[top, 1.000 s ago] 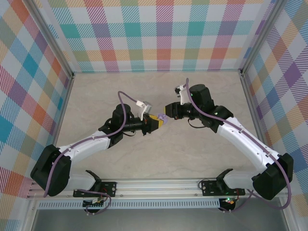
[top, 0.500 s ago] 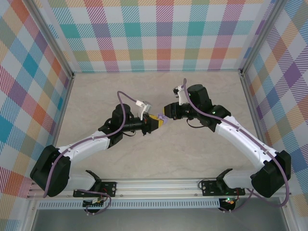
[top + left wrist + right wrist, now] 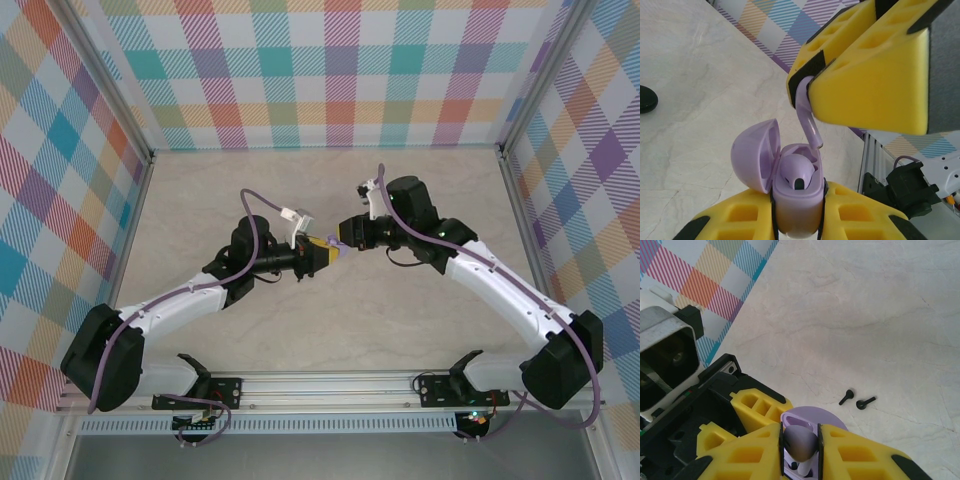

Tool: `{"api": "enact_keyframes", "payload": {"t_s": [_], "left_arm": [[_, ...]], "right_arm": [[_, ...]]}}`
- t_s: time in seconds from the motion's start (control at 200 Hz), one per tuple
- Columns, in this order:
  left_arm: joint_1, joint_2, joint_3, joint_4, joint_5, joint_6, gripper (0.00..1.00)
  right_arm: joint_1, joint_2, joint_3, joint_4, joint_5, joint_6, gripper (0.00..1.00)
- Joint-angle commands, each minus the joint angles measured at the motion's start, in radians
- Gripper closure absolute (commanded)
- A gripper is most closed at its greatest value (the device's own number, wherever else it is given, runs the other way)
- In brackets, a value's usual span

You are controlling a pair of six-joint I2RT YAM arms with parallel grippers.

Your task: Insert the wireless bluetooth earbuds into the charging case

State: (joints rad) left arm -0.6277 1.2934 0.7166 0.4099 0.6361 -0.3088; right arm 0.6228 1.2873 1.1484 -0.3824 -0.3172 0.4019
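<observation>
Where the arms meet: over the middle of the worktop (image 3: 400, 320), the left arm (image 3: 180, 300) and right arm (image 3: 500, 285) reach inward, their yellow fingers nearly tip to tip.
Left gripper (image 3: 797, 220): pressed onto two sides of the lavender case (image 3: 795, 205), holding it upright and, by the look of it, clear of the worktop.
Right gripper (image 3: 807, 87): pinching the held earbud (image 3: 809, 117) by its head, with the stem pointing down at a slight slant toward the case.
Case: the lid (image 3: 754, 157) is swung open to one side, and the mouth faces up at the right gripper.
Seated earbud (image 3: 797, 172): lavender, lying in the nearer well.
Held earbud, position: the stem tip is at the rim of the far well, just beside the seated earbud. I cannot tell whether it touches the rim.
Black earbuds (image 3: 846, 396): two tiny stemmed pieces lie close together on the worktop, well apart from the case.
Step in hand: probably lowering the second lavender piece into its well.
Risk, alignment: the stem is tilted, so if it comes down off the well's line it may jam on the rim or nudge the seated earbud out.
Risk, force: a push against the rim could twist the case in the left gripper's hold, since only two sides are held.
Risk, release: letting go before the stem is well in would probably drop the piece to the worktop.
Risk, lid: a sideways brush from the right fingers could knock it shut.
</observation>
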Motion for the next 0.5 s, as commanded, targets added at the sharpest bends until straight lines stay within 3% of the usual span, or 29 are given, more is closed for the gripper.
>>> {"api": "enact_keyframes", "payload": {"t_s": [0.0,0.495], "left_arm": [[-0.013,-0.026,0.021,0.067,0.011,-0.019,0.9],[-0.013,-0.024,0.019,0.056,-0.016,-0.025,0.9]], "right_arm": [[0.008,0.012,0.022,0.023,-0.019,-0.023,0.76],[0.014,0.017,0.028,0.02,-0.026,-0.021,0.76]]}}
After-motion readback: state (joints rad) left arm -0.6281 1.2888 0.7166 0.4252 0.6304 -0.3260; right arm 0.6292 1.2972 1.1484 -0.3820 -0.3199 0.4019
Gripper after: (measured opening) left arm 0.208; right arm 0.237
